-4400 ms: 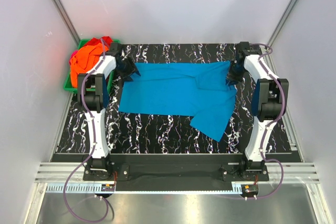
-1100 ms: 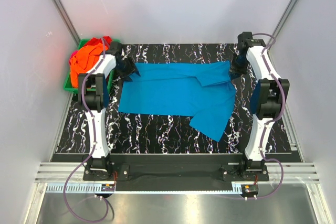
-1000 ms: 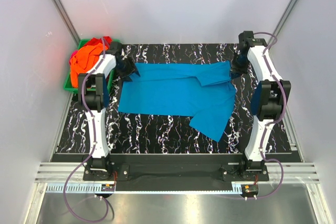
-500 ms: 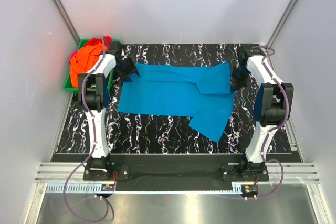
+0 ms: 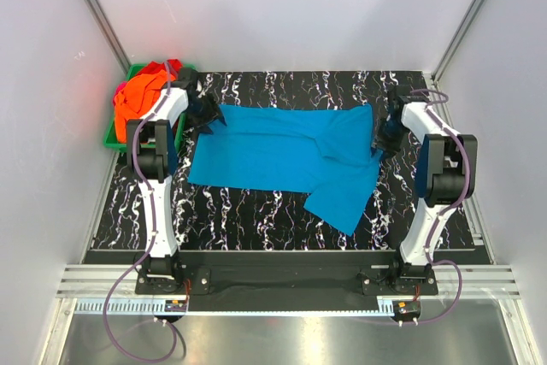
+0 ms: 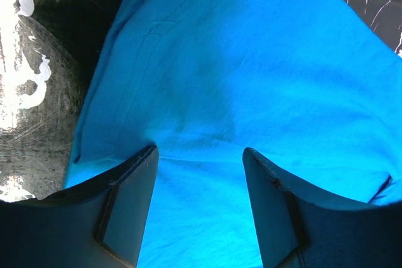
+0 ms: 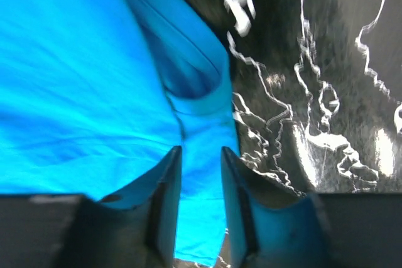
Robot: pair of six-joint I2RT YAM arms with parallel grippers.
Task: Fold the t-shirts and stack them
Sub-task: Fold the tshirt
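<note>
Scanning from the left, the bin (image 5: pixel 109 139) at the far-left corner holds the orange and red shirts (image 5: pixel 137 96) in a heap, none folded yet. My left gripper (image 6: pixel 200 155) hangs with its jaws wide apart over the far-left corner of the blue shirt (image 5: pixel 273 147), gripping nothing, just where it was a second ago. That shirt lies partly folded across the middle of the table (image 5: pixel 256 211), with a crease across its right half and a flap skewed toward me. The change is on the right. My right gripper (image 7: pixel 200 150) has come toward me along the shirt's right edge, dragging it slightly. Its jaws, clenched a moment ago, now stand a little apart with the hem loose between them. I read that as a release: folding begun, not yet finished.
</note>
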